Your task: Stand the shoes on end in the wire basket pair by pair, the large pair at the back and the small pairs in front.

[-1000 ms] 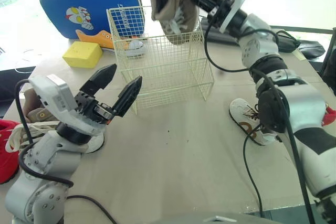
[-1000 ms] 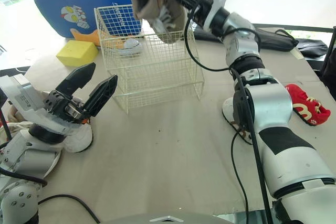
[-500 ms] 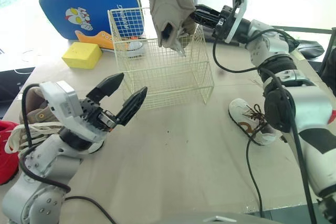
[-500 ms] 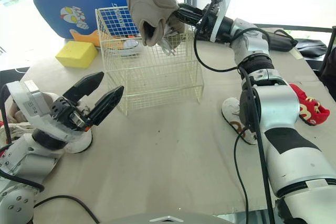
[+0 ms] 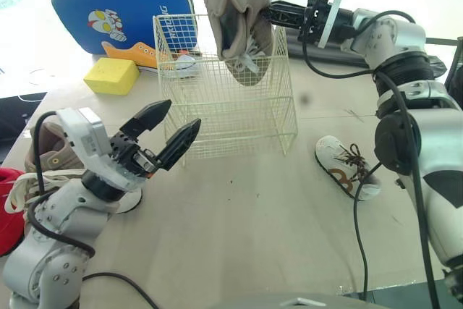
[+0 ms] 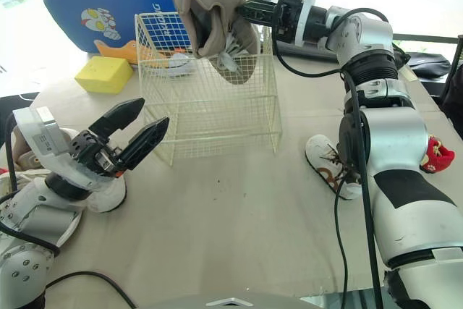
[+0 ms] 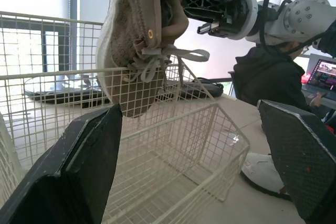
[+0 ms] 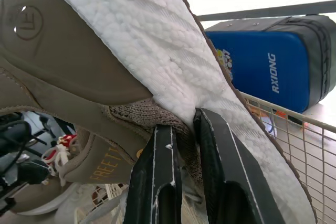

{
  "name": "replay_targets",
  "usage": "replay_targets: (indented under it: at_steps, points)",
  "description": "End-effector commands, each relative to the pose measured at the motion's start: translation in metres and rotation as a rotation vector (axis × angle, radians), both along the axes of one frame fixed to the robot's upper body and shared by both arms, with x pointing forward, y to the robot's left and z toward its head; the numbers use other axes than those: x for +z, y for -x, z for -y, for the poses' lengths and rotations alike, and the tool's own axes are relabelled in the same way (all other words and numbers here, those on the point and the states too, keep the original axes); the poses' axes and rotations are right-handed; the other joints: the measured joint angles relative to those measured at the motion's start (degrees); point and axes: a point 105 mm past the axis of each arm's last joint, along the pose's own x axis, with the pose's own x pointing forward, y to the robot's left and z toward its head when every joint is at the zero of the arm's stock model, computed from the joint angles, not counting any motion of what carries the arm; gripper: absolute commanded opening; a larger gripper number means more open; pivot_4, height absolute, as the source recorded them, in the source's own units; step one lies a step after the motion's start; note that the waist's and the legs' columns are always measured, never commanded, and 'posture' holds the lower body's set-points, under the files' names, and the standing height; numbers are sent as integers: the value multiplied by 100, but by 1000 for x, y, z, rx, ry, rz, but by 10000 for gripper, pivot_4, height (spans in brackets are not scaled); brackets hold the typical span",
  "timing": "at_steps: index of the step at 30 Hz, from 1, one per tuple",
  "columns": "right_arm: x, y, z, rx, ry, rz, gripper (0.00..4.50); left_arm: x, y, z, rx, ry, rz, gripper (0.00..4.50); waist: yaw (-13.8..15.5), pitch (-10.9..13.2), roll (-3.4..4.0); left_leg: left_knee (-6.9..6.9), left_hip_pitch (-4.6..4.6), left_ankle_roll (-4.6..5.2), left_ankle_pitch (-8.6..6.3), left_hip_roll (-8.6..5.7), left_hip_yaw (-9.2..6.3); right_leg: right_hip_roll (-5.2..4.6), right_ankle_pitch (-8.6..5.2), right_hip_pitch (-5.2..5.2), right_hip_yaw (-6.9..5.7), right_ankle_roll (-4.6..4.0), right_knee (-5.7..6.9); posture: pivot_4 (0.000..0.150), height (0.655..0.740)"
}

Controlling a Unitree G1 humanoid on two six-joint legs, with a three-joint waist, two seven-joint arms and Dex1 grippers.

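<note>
A large tan shoe hangs toe-down over the cream wire basket, its toe and laces dipping below the rim on the right side. My right gripper is shut on the shoe's side; in the right wrist view its fingertips pinch the knit beside the white sole. My left gripper hovers open and holds nothing, just in front of the basket's left corner. A small white shoe lies on the table to the right. The white toe of the orange shoe shows through the back wires.
A blue case, an orange shoe and a yellow block sit at the back left. A brown shoe, a red shoe and a white shoe lie by my left arm. A red shoe is far right.
My right arm held the tan shoe over the basket and turned it. The left gripper stayed open in nearly the same place.
</note>
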Motion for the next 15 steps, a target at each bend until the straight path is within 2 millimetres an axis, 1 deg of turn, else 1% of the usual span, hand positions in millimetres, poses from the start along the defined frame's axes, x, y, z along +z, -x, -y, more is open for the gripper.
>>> replay_targets:
  at_steps: [1, 3, 7, 9, 11, 12, 14, 15]
  points:
    - [26, 12, 1, 30, -83, -18, 0, 6, 5, 5, -31, -1, 28, 44904, 2, 0, 0, 0, -1, 0, 0, 0, 0, 0, 0, 0, 0, 0, 0, 1500, 7400]
    - [25, 14, 2, 28, -80, -42, 0, 5, 5, 6, -41, -8, 21, 44904, 4, 0, 0, 0, -1, 0, 0, 1, 0, -1, 0, 0, 0, 0, 0, 1500, 7400]
    - [21, 10, 9, -35, -77, -71, 0, 3, 9, 11, -100, -38, -1, 44904, 5, 0, 0, 1, -1, 0, 0, 1, -1, -1, 0, -2, -1, 0, 0, 1500, 7400]
    - [18, 3, 26, -104, -95, -51, 0, 0, 12, 15, -143, -75, -25, 44904, 11, -2, -3, 1, -1, 0, 0, 1, 0, -1, 0, -3, -1, 0, 0, 1500, 7400]
    - [17, 0, 38, -141, -122, -35, 0, -3, 15, 17, -169, -100, -46, 44904, 32, -3, -4, 2, -1, 0, 0, 0, -2, -1, 0, -3, -3, 0, -1, 1500, 7400]
    - [18, 0, 42, -150, -136, -33, 0, -4, 15, 17, -171, -103, -51, 44904, 35, -2, -3, 2, -1, 1, 0, -3, -2, -2, 0, -1, -3, 0, -1, 1500, 7400]
    - [16, 2, 47, -154, -118, 27, 0, -3, 15, 15, -165, -100, -53, 44904, 23, 0, 0, 3, -3, 1, 1, -5, 5, -2, 1, -2, 4, 0, 0, 1500, 7400]
    - [13, 2, 50, -164, -106, 35, 0, -3, 14, 14, -165, -102, -55, 44904, 17, 0, 0, 4, -3, 2, 1, -4, 6, -2, 3, -2, 6, 4, 0, 1500, 7400]
